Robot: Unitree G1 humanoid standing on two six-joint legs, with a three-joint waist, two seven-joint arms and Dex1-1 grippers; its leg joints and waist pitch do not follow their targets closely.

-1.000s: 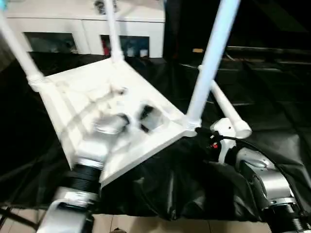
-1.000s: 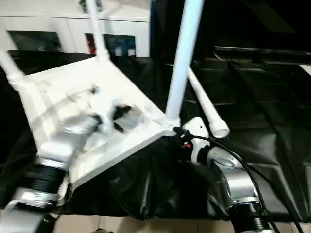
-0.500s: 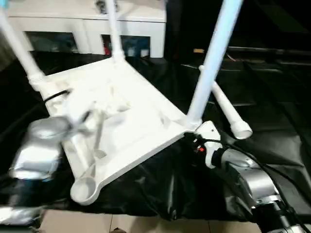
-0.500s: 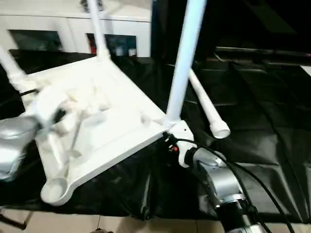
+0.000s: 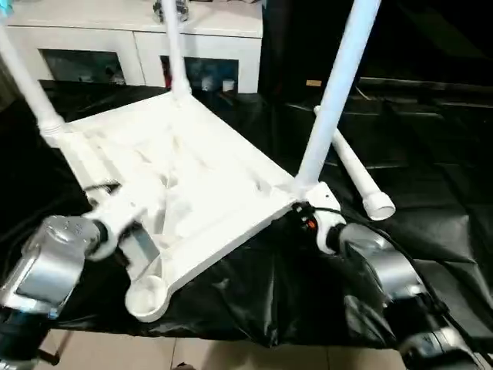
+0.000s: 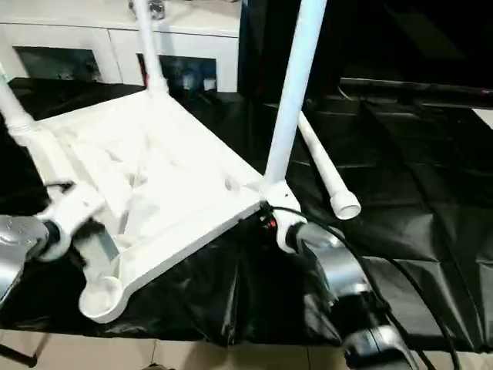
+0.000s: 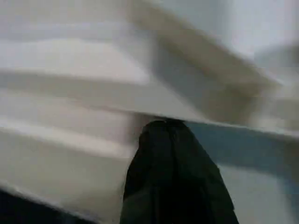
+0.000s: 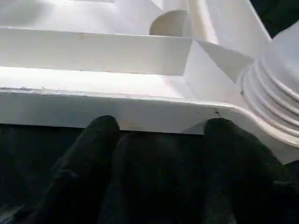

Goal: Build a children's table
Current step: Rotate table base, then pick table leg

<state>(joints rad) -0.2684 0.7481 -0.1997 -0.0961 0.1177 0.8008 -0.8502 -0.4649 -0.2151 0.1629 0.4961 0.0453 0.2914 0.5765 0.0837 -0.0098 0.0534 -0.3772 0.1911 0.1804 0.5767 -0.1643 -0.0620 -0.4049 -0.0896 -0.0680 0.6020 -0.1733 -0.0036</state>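
The children's table [image 5: 192,177] lies upside down and tilted on the black cloth, ribbed underside up. Three white legs stand in its corner sockets, the nearest one [image 5: 337,92] at the right corner. A fourth leg [image 5: 356,168] lies loose on the cloth to the right. The front corner socket [image 5: 146,296] holds nothing. My left gripper [image 7: 163,136] is shut, its tips against a rib near the table's front-left rim. My right gripper [image 8: 161,135] is open at the right corner, its fingers [image 8: 103,133] just below the rim beside the leg's socket.
A white cabinet with glass doors [image 5: 139,46] stands behind the table. The black cloth [image 5: 431,177] covers the work surface, whose front edge drops to a tiled floor [image 5: 231,354]. My silver forearms [image 5: 46,266] reach in from both lower corners.
My left arm has swung off the middle of the underside to the front-left rim, uncovering the front socket, and its gripper has shut. My right gripper has moved in under the right corner.
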